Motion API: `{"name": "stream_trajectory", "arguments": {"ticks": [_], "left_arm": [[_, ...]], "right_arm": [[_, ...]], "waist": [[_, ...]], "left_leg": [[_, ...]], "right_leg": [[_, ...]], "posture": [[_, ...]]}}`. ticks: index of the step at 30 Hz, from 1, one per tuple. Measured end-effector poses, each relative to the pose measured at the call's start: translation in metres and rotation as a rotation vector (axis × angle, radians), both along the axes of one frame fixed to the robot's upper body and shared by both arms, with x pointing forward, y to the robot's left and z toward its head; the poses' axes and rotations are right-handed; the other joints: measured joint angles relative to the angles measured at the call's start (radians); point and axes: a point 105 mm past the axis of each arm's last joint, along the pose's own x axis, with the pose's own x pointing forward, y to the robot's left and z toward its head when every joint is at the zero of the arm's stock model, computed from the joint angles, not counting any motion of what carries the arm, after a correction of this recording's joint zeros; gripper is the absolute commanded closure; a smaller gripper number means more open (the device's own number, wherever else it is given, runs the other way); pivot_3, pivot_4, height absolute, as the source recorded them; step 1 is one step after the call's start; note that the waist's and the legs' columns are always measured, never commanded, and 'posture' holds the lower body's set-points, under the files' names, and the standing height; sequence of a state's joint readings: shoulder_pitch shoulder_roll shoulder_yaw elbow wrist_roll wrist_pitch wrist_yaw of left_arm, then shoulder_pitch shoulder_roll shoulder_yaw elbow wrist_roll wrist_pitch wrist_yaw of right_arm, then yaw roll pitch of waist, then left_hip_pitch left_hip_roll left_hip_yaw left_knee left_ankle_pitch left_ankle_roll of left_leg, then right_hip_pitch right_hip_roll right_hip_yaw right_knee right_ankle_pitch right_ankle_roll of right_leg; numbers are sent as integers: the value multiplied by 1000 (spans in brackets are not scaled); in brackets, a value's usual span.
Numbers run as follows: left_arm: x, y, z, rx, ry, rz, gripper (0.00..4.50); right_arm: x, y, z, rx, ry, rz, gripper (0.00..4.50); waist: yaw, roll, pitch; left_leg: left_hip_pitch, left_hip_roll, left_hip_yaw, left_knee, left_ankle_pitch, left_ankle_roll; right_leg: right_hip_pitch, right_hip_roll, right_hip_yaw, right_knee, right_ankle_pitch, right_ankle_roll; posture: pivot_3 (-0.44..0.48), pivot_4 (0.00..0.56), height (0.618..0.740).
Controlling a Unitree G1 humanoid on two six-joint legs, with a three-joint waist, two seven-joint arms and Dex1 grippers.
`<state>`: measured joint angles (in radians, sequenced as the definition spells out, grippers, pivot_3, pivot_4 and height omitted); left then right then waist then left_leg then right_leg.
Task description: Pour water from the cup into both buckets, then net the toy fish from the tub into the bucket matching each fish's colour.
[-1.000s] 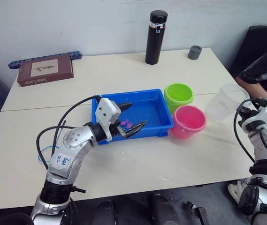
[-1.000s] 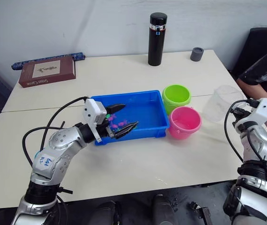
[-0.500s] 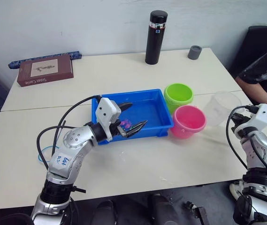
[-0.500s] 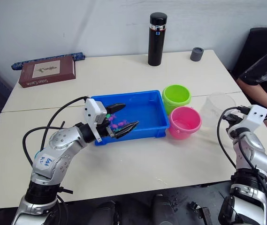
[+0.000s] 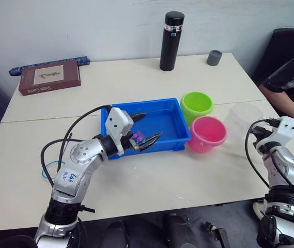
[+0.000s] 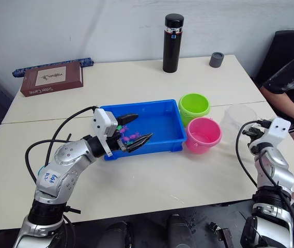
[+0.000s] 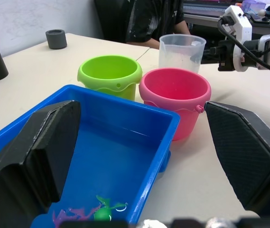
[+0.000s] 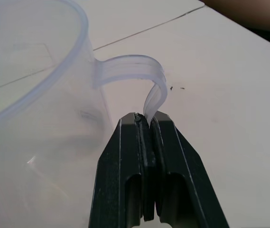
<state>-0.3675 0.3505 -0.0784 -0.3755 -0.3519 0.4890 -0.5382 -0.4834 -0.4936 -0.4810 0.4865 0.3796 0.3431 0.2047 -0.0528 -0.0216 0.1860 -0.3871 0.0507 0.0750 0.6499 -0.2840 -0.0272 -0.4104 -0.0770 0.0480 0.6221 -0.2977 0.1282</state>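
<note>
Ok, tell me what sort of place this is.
Probably an office or lab room: pale tables pushed together against a plain wall, a black chair with a person seated at the side, and a book, black flask and small grey cup left on top.

1. it looked like an office or lab room: plain cream table [image 5: 136,77] against a bare white wall [image 5: 84,26].
2. a book [image 5: 49,76], a black flask [image 5: 171,41] and a black office chair [image 5: 286,44] stood about.
3. a person [image 5: 291,77] sat at the table's right side.

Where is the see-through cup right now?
The cup stands on the table's right side, just right of the pink bucket. The right tool is pinching its handle.
</note>
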Motion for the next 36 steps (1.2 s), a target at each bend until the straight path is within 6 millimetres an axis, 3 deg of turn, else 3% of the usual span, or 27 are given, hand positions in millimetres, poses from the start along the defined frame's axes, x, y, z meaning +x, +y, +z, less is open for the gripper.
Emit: {"name": "stream_trajectory", "arguments": {"ticks": [21, 24, 36], "left_arm": [[0, 0, 0, 1, -1, 3, 0], [0, 0, 0, 1, -1, 3, 0], [0, 0, 0, 0, -1, 3, 0]], "right_arm": [[2, 4, -8, 8, -6, 1, 4403], [2, 5, -8, 8, -8, 2, 3482], [2, 5, -8, 9, -9, 5, 3482]], "waist": [[0, 0, 0], [0, 0, 0], [0, 0, 0]], "left_leg": [[0, 0, 0, 0, 0, 0], [0, 0, 0, 0, 0, 0], [0, 0, 0, 0, 0, 0]], "right_leg": [[0, 0, 0, 0, 0, 0], [0, 0, 0, 0, 0, 0], [0, 0, 0, 0, 0, 0]], "posture": [[0, 150, 740], [0, 150, 740], [0, 150, 740]]}}
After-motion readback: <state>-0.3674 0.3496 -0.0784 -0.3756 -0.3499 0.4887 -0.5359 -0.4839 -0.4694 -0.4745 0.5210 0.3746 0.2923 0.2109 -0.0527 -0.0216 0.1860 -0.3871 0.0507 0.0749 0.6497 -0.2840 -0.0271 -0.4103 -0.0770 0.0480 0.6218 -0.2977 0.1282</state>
